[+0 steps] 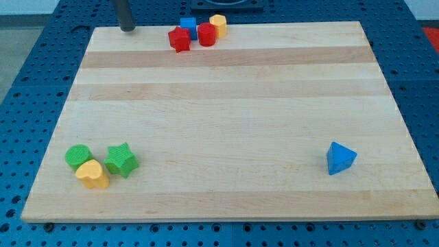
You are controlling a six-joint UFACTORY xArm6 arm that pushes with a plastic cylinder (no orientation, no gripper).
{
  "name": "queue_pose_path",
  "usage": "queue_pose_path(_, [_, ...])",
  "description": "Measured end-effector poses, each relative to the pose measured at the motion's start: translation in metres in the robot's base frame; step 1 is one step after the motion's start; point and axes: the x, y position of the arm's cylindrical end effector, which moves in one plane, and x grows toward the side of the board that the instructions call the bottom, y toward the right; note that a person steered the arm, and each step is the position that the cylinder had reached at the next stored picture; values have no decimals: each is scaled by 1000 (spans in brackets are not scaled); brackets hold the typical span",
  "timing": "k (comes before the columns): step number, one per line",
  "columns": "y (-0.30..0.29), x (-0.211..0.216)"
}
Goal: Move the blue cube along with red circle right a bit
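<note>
1. The blue cube point(188, 26) sits at the view's top edge of the tabletop point(226, 110), a little left of centre, at the back of a tight cluster of four blocks.
2. The red circle point(206, 34), a short cylinder, stands just right of and slightly in front of the blue cube, touching or nearly touching it.
3. A red star point(179, 39) lies at the cluster's left, just in front of the blue cube and beside the red circle.
4. A yellow block point(218, 25), shape unclear, closes the cluster on the right, against the red circle.
5. The tip point(127, 29) of the dark rod rests near the tabletop's top left corner, to the left of the cluster and apart from it, touching no block.
6. The arm carries no hand, only the rod, so there is nothing to be apart or together.
7. At the view's bottom left, three blocks huddle: a green cylinder point(78, 156), a yellow heart point(92, 174) just in front of it, and a green star point(121, 160) to their right.
8. A blue triangle point(340, 158) lies alone at the view's lower right, well apart from the rest.
</note>
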Motion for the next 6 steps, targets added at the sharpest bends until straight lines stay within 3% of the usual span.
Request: queue_pose_path(6, [99,0])
